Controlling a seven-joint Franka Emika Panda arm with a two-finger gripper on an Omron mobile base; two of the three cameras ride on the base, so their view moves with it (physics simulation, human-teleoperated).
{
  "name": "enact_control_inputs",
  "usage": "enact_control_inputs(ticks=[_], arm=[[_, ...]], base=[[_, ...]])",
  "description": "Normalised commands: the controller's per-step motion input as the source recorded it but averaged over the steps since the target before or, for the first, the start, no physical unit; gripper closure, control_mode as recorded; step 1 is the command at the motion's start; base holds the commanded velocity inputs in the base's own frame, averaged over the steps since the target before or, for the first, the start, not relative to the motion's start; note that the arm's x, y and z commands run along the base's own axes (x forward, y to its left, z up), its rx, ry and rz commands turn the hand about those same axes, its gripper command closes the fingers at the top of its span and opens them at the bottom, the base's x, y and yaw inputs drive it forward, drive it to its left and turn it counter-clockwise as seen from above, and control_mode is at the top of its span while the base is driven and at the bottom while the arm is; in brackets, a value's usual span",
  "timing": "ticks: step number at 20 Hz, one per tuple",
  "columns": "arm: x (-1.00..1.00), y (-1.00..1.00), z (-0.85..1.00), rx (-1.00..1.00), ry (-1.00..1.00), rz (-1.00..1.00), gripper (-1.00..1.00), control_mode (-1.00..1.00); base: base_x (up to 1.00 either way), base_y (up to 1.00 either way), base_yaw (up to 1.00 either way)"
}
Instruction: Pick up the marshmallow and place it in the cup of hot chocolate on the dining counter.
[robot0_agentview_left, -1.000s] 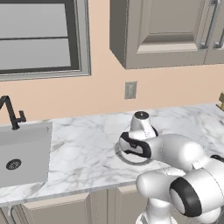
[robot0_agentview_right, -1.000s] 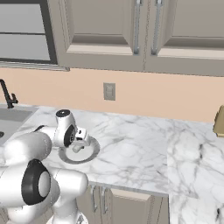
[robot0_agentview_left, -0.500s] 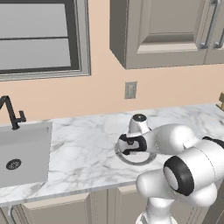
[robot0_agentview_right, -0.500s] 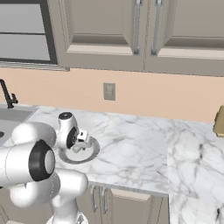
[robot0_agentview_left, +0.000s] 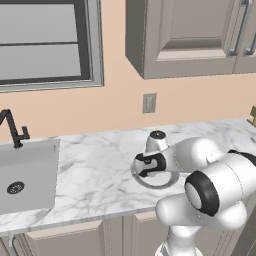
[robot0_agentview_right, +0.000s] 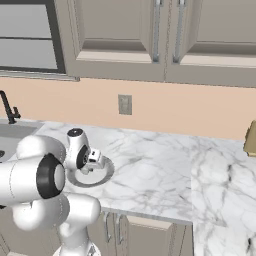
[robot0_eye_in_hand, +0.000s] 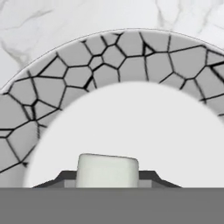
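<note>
The marshmallow (robot0_eye_in_hand: 107, 170), a stubby whitish cylinder, sits between the two dark fingertips of the gripper (robot0_eye_in_hand: 107, 178), apparently closed on it just above the round grey crackle-rimmed plate (robot0_eye_in_hand: 109, 57) on the white veined marble counter (robot0_agentview_left: 90, 180); carrying and placing in the cup remain.

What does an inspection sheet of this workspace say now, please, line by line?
Surface: white marble counter with a sink at its left.
Job's things: marshmallow sits between the pincer tips, over the plate; the plate has a cracked grey rim.
Clutter: a tan wooden object at the counter's right edge.
Grippers: pincer low over the plate, tips at both sides of the marshmallow; closure cannot be told.
Cables: nothing seen.
Surroundings: black faucet, wall outlet, grey cabinets, window.
</note>
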Motion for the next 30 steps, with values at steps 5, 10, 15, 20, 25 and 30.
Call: enact_control_inputs(ticks=[5, 10, 15, 20, 25, 30], arm=[[-0.48, 0.0, 0.52, 0.0, -0.2, 0.0, 1.0, -1.0], [-0.44, 0.0, 1.0, 0.01, -0.23, 0.03, 1.0, -1.0], [-0.44, -0.09, 0.98, 0.06, -0.01, 0.0, 1.0, -1.0], [-0.22, -0.04, 0.87, 0.07, 0.0, 0.0, 1.0, -1.0], [-0.13, 0.0, 0.71, 0.0, -0.23, 0.05, 1.0, -1.0], [0.0, -0.05, 0.32, 0.05, -0.21, 0.26, 1.0, -1.0]], base=[[0.0, 0.0, 0.0], [0.0, 0.0, 0.0], [0.0, 0.0, 0.0], [0.0, 0.0, 0.0], [0.0, 0.0, 0.0], [0.0, 0.0, 0.0]])
